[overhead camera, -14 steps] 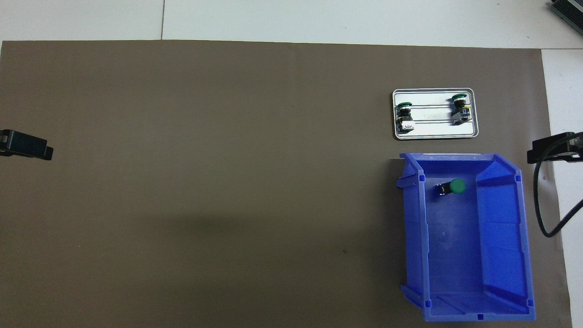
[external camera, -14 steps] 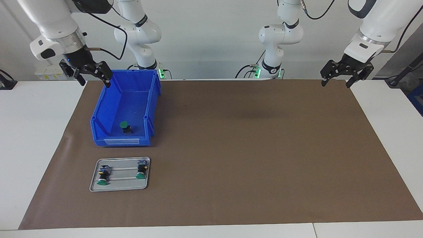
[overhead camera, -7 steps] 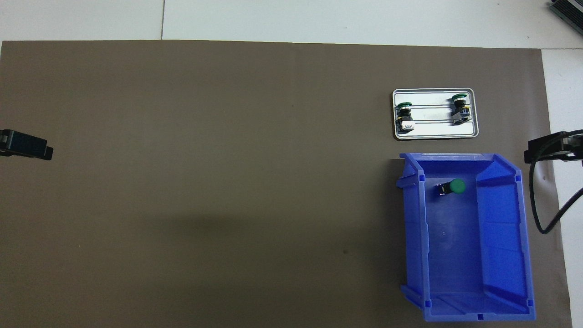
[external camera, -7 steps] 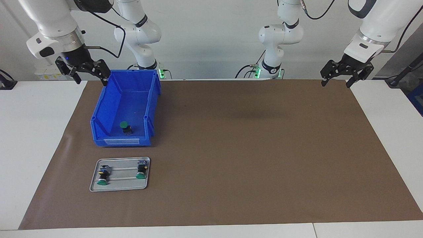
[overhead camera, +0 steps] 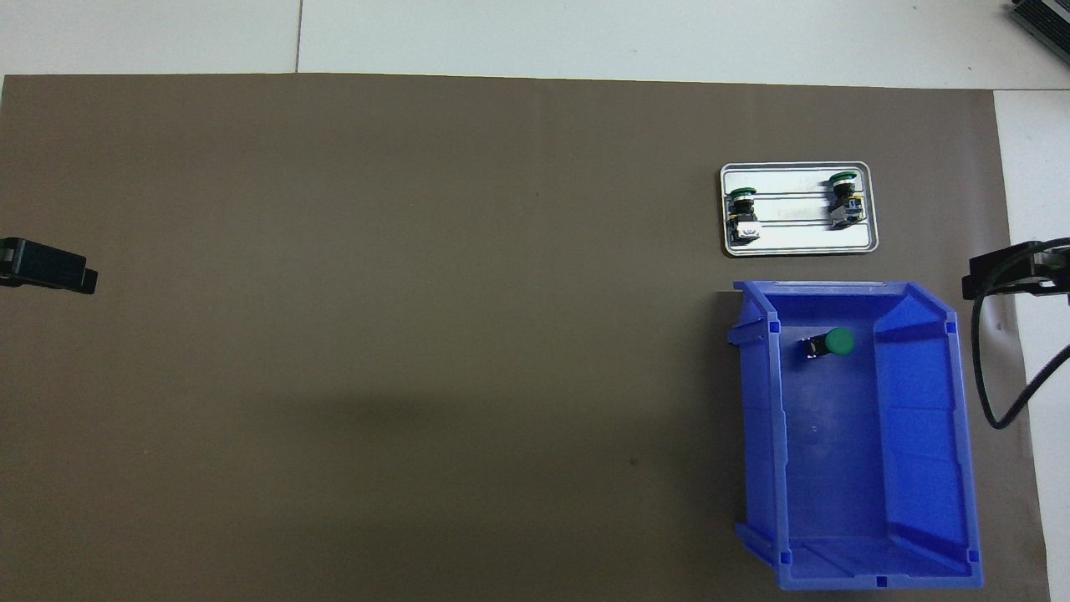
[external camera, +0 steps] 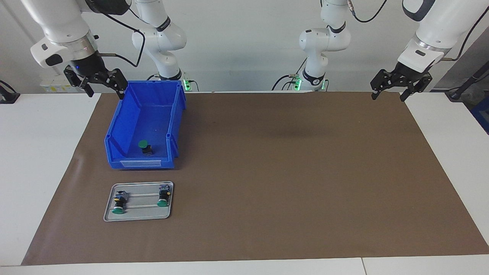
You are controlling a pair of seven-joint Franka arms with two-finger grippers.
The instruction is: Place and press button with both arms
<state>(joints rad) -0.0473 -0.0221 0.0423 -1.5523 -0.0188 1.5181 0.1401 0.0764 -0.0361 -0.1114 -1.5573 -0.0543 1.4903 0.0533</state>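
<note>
I am looking at a robotics lab bench: four white arms bolted at one edge of a white table, a brown mat spread over it, bare pale walls. A blue parts bin and a metal tray sit on the mat, with cables trailing at the edges.
</note>
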